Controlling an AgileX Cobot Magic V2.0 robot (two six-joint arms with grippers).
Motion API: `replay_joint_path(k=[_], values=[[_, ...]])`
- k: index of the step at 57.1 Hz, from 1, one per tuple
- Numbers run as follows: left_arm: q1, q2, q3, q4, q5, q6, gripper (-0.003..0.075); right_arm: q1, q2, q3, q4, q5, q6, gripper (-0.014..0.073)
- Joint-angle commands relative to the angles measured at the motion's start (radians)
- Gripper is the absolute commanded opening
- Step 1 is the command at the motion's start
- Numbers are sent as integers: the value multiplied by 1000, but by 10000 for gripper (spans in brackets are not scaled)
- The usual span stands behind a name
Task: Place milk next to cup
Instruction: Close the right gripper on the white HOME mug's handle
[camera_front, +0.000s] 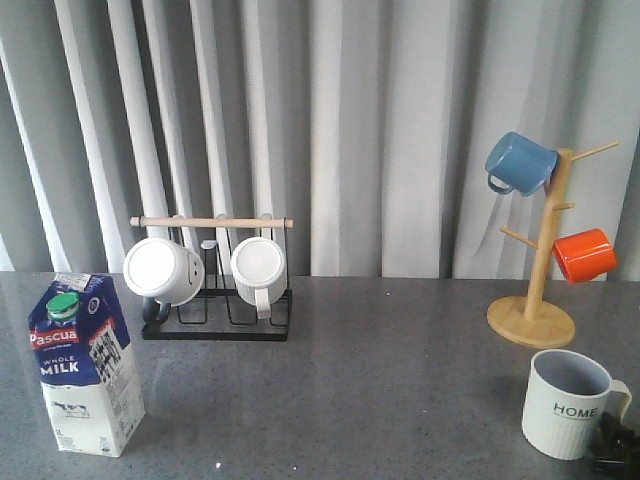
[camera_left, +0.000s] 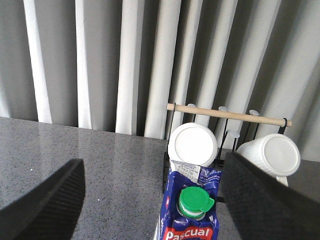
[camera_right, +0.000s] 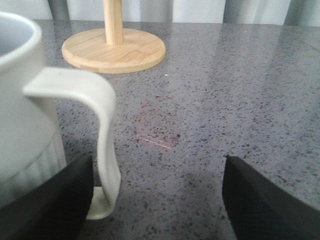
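**Carton still to be grasped; mug about to be grasped at the far side**

- Table (camera_front: 380, 360): grey speckled top, curtain behind. Bears everything listed below.
- Mug tree (camera_front: 535, 300): bamboo, at the right rear, carrying a blue mug (camera_front: 520, 163) and an orange mug (camera_front: 584, 254).
- Mug rack (camera_front: 215, 290): black wire with a wooden bar, left of centre at the rear, holding two white mugs.
- Milk (camera_front: 85, 365): upright at the front left, well apart from the cup. Reads "Pascual", "WHOLE MILK"; green cap.
- Cup (camera_front: 563, 405): front right, ribbed, handle to the right. Reads "HOME".
- Left gripper (camera_left: 152, 197): fingers spread wide, above and to either side of the carton top, holding nothing.
- Right gripper (camera_right: 157, 197): fingers wide apart, low on the table with the cup handle between them, empty.

Step, as judged: right gripper closing on the cup handle, grasp not yet made. Next move likely calls for closing the right gripper fully on the cup handle.
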Motion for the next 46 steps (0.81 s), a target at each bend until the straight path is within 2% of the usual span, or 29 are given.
replay_joint_path(k=[1,9,19,26,31,40,46], values=[[-2,-14,-35,-8,-71,-3,533,-7,-24,-33,-12,-77,10,472],[-2,-14,-35,-8,-71,-3,533,-7,-1,-58,-52,-77,37,364],[-2,-14,-35,-8,-71,-3,533,-4,14,-87,-127,-79,69,141],[-2,-14,-35,-8,-71,-3,533,-4,14,-91,-137,-135,96,29],[-2,-14,-35,-8,-71,-3,533,-4,14,-91,-138,-157,121,-11],[-2,-14,-35,-8,-71,-3,533,6,8,-91,-160,-160,177,-6],[-2,-14,-35,-8,-71,-3,533,54,-13,-91,-162,-159,173,-5]])
